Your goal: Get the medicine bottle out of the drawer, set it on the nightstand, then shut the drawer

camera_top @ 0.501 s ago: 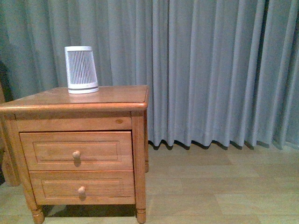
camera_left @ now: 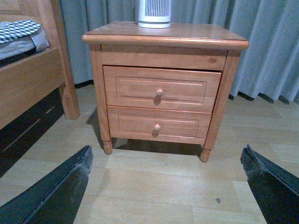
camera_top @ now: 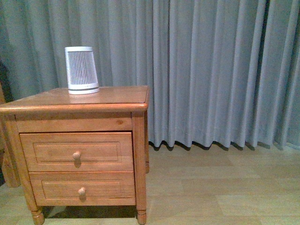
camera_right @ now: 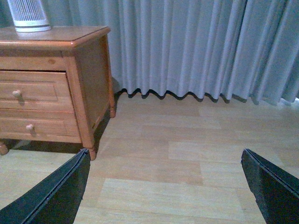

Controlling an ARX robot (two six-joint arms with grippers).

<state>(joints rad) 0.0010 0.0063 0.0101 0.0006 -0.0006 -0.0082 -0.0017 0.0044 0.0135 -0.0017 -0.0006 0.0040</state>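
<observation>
Left gripper [camera_left: 166, 151] and right gripper [camera_right: 166, 151] gape empty, seemingly ready to reach; the honey-brown knobbed upper drawer [camera_top: 76, 151] sits shut.

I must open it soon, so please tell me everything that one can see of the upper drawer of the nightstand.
The upper drawer has a glossy, honey-brown wooden front with a recessed rectangular panel and one round wooden knob at its middle. It sits level in the nightstand, just under the top and directly above the like lower drawer. It looks shut, or at most slightly ajar, and its inside is hidden. Nothing touches its front.
</observation>
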